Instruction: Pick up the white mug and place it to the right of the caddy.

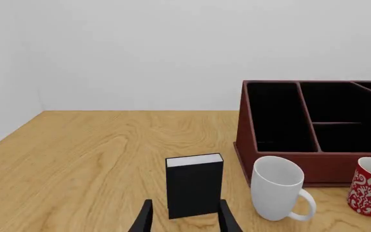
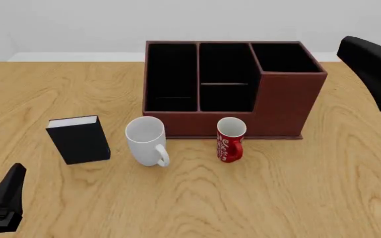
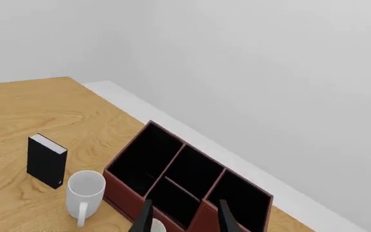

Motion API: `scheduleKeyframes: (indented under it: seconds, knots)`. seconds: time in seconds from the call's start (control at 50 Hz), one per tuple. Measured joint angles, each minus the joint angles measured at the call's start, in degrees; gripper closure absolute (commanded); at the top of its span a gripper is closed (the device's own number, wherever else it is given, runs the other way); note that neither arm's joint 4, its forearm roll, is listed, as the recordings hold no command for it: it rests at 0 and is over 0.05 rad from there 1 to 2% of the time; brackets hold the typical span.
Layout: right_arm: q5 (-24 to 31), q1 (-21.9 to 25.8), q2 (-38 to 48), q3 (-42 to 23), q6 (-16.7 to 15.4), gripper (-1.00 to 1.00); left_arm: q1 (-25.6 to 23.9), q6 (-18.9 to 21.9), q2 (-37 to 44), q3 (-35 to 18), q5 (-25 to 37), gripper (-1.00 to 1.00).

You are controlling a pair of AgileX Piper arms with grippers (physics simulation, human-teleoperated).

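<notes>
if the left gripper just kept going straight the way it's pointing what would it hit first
Most likely the black book. In the left wrist view it stands upright directly ahead, framed between the left gripper's open fingers. The white mug and caddy sit off to one side. How far ahead the book stands is unclear.

On the wooden worktop [image 2: 323, 188] the caddy [image 2: 243, 111] stands toward the far side, its taller section at the right end. The white mug [image 2: 145, 140] stands upright just in front of its left part, handle toward the camera. The red mug [image 2: 230, 139] stands upright beside it to the right. A black book [image 2: 79, 139] stands upright left of the white mug. The left arm [image 2: 4, 201] shows at the lower-left corner, the right arm [image 2: 374, 69] at the upper right edge.
</notes>
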Motion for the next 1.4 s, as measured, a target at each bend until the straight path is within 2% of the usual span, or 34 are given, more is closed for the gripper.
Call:
scheduleKeyframes:
  seconds: [0.44,0.88,1.4]
  knots:
    - [-1.4,5.4,7.7,-0.9,0.2,-1.0,0.0,0.0,0.0,0.0,0.0,-1.0]
    - [1.3,8.5,14.1,-3.6,-0.2,-1.0,0.0,0.0,0.0,0.0,0.0,-1.0]
    - [5.5,12.8,26.4,-11.4,2.2,-1.0,0.0,0.0,0.0,0.0,0.0,-1.0]
